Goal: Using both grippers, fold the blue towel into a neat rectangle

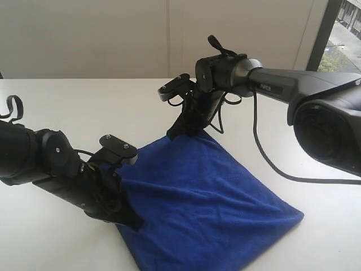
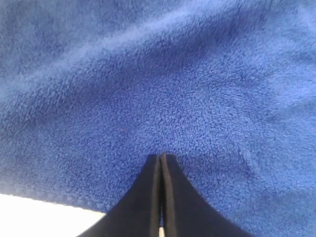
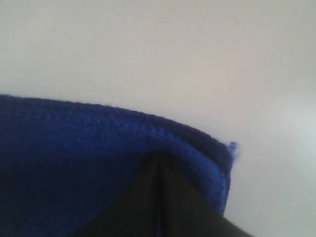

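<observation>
The blue towel (image 1: 208,203) lies on the white table (image 1: 84,107) as a roughly square, doubled-over sheet with one corner pointing away. My left gripper (image 1: 134,222) is raised over the towel's near-left edge. Its jaws are pressed together with their tips above the cloth (image 2: 163,74), so the left gripper (image 2: 162,157) is shut over the towel. My right gripper (image 1: 183,132) points down at the far corner. In the right wrist view the towel's folded edge (image 3: 74,148) humps over the shut right gripper (image 3: 159,155). No white tag shows.
A black cable (image 1: 271,164) loops down from the right arm onto the table right of the towel. A window frame (image 1: 321,34) stands at the back right. Bare white table surrounds the towel on all sides.
</observation>
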### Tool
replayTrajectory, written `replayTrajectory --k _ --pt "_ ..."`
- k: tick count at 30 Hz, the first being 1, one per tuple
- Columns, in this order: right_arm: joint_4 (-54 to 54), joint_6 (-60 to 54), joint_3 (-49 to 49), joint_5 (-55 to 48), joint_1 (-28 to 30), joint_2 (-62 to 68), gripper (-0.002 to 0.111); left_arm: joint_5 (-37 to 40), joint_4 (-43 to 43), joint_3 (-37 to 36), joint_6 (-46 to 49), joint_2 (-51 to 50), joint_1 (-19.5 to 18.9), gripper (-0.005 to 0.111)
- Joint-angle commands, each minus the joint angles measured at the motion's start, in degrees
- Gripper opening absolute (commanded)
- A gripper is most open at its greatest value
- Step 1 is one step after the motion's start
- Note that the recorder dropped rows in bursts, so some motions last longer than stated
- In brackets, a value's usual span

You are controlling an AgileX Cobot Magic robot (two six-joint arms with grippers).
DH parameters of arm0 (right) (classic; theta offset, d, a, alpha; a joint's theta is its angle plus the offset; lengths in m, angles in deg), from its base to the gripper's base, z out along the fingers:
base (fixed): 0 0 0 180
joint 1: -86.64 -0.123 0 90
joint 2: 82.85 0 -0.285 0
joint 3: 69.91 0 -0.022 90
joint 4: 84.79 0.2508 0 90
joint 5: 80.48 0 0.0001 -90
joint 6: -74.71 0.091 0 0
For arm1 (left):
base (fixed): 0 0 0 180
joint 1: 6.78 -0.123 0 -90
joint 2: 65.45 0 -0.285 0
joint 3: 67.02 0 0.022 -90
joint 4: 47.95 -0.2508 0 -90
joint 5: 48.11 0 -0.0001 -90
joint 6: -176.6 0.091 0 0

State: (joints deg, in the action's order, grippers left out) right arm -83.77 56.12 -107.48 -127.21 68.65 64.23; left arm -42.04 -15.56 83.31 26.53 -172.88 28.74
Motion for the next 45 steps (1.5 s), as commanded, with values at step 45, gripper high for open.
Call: replayTrajectory --k 45 --pt "2.8 -6.5 0.1 -13.7 3.2 -10.8 0.000 0.1 2.4 1.3 -1.8 7.5 2.1 0.000"
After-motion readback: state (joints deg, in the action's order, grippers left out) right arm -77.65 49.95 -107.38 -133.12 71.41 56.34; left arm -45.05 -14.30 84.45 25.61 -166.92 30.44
